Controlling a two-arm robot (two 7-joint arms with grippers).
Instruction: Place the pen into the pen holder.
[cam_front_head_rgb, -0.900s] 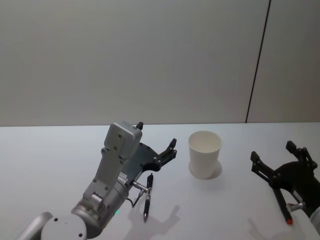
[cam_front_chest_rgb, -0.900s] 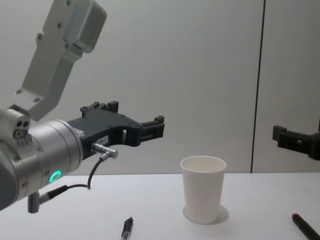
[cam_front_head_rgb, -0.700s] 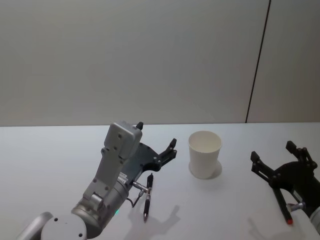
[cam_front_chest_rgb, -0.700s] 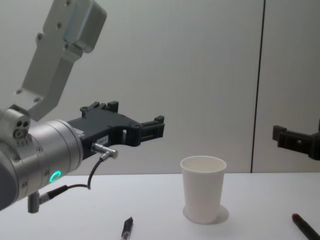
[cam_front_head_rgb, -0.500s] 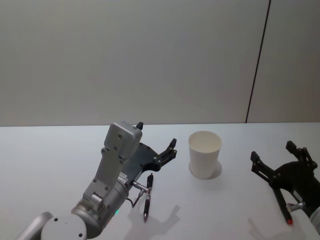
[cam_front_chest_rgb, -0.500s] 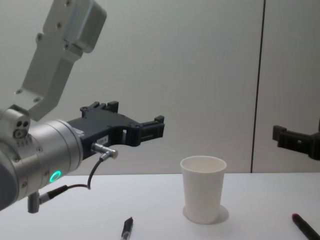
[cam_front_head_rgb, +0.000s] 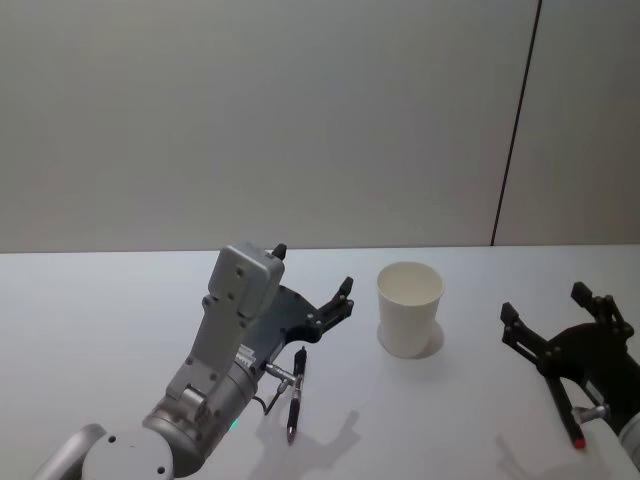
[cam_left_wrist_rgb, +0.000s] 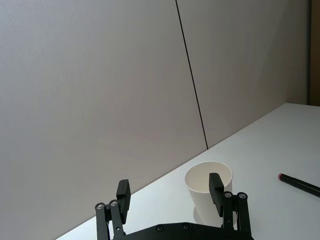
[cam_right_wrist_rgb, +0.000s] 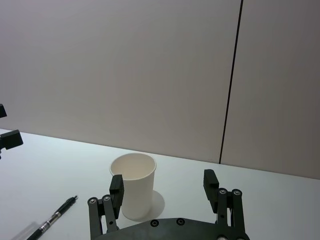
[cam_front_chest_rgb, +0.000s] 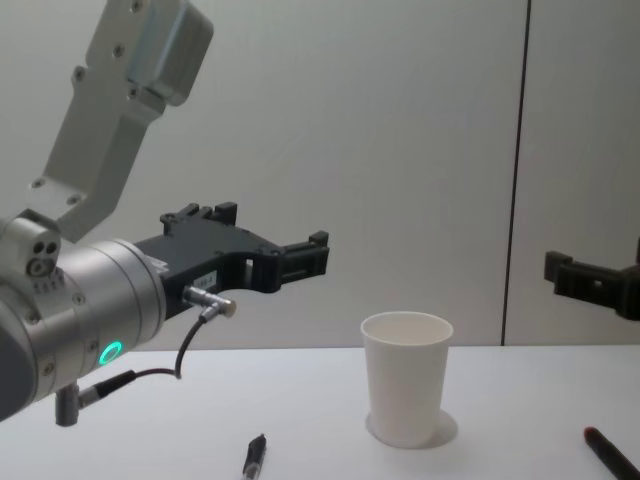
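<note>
Left tool (cam_front_head_rgb: 314, 268): fingers spread, nothing between them, held above the table (cam_front_head_rgb: 100, 320). The black pen (cam_front_head_rgb: 296, 390) lies flat on the table below and behind its fingertips, beside the wrist. The white paper cup (cam_front_head_rgb: 409, 310) stands upright ahead of it, toward the right tool (cam_front_head_rgb: 545, 302), which is likewise spread and empty, with a red-tipped pen (cam_front_chest_rgb: 606, 453) on the table below it. Progress: nothing done yet, since the cup looks empty and no pen is gripped; by my reading, the descent, pinch, lift, carry over the rim and release all remain.
</note>
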